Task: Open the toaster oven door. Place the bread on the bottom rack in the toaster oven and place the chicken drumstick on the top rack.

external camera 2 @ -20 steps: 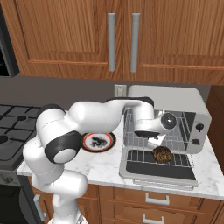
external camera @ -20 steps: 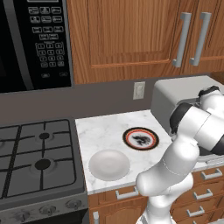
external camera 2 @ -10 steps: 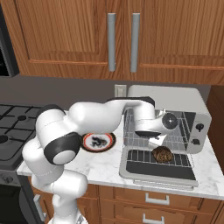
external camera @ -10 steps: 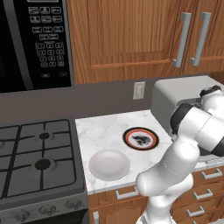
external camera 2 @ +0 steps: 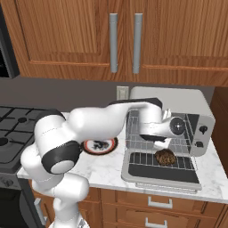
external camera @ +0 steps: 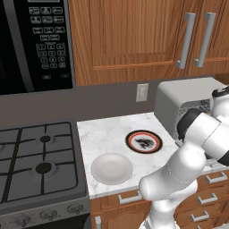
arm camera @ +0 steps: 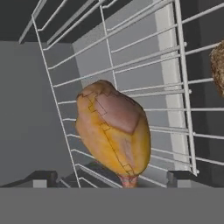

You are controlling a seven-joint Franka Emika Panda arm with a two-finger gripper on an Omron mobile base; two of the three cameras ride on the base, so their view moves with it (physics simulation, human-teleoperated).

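The silver-grey toaster oven (external camera 2: 178, 104) stands at the counter's right end, and its door (external camera 2: 161, 174) is folded down flat. Inside, the dark brown bread (external camera 2: 165, 156) rests on the bottom rack (external camera 2: 142, 159). My hand reaches into the oven mouth above it. In the hand view the golden-orange chicken drumstick (arm camera: 114, 131) lies on the wires of the top rack (arm camera: 144, 57). My gripper (arm camera: 113, 178) is open. Its fingertips (arm camera: 43, 177) stand far apart on either side of the drumstick's narrow end, clear of it. The bread (arm camera: 217, 65) shows at the right edge.
An orange-rimmed plate (external camera: 143, 141) and a white bowl (external camera: 112, 167) sit on the marble counter (external camera: 103, 134) left of the oven. The gas stove (external camera: 36, 156) lies further left, under the black microwave (external camera: 31, 40). Wooden cabinets (external camera 2: 124, 35) hang overhead.
The jaws have spread wider apart and let go of the drumstick. The arm stays at the oven's mouth, and the bread and plate have not moved.
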